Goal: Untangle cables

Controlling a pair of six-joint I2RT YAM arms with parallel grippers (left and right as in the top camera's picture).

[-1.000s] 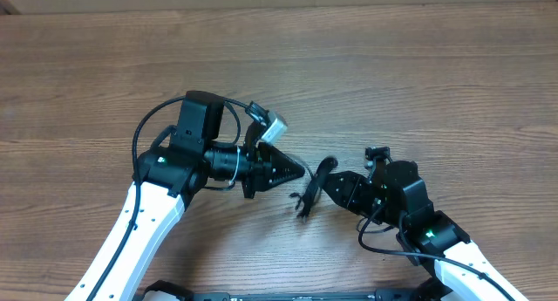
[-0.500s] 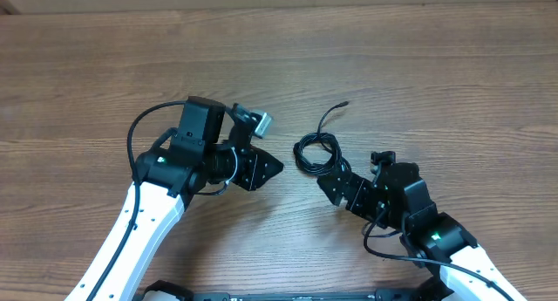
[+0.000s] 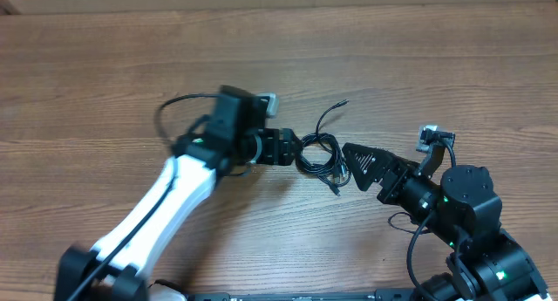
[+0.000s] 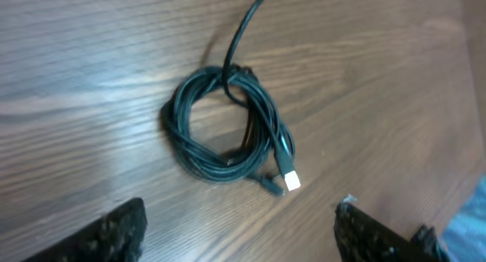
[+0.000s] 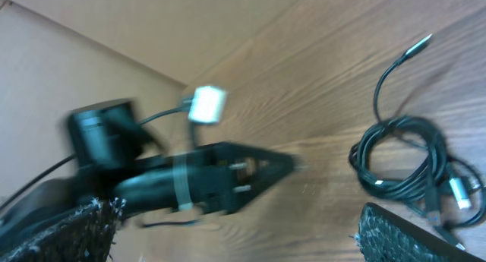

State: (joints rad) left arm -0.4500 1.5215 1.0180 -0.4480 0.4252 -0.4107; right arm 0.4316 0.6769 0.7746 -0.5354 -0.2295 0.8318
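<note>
Left wrist: cables [image 4: 220,169] ahead of claw [image 4: 241,210]

left arm [image 3: 148,222]: long white shell, black joint housing [image 3: 228,126] behind the left pincer [image 3: 295,149]
left cable [image 3: 174,105]: thin black loop behind that housing
camera blocks: small grey box [image 3: 266,101] beside the left pincer's base, and another [image 3: 427,133] behind the right pincer [image 3: 349,166]
right arm [image 3: 466,196]: black, with green lights [image 3: 449,199] and a black cable [image 3: 411,244]
right pincer's pads [image 5: 410,235]: rough black texture

Cables [image 3: 319,153] between left pincer [image 3: 295,149] and right pincer [image 3: 350,159], both close; bare table [image 3: 392,65] beyond them
</note>
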